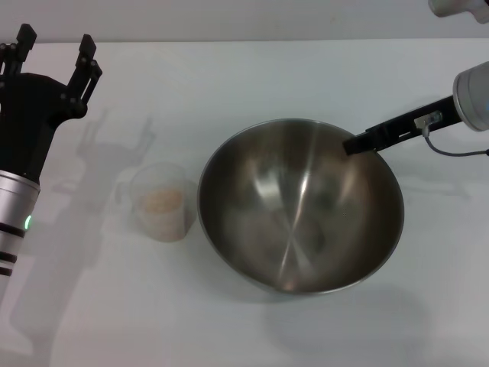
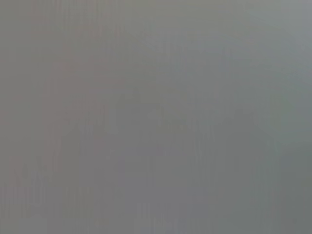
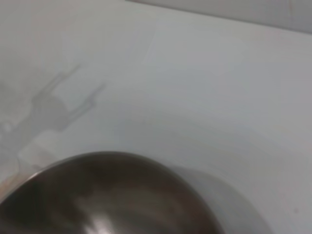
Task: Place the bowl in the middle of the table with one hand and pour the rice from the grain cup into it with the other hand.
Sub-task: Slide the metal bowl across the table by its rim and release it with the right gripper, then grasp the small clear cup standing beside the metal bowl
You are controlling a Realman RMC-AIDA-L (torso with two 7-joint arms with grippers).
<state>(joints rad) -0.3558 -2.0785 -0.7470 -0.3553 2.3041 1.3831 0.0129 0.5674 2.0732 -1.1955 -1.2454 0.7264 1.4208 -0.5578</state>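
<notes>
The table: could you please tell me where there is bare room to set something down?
The table is bare behind the bowl and cup, and along the near edge. It is crowded where cup and bowl nearly touch, and at the bowl's far right rim, where the right gripper sits.

L pincer [image 1: 53, 47] open, raised

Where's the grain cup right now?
In the head view, the grain cup stands on the table, just off the bowl's left rim, toward the robot's left.
</notes>
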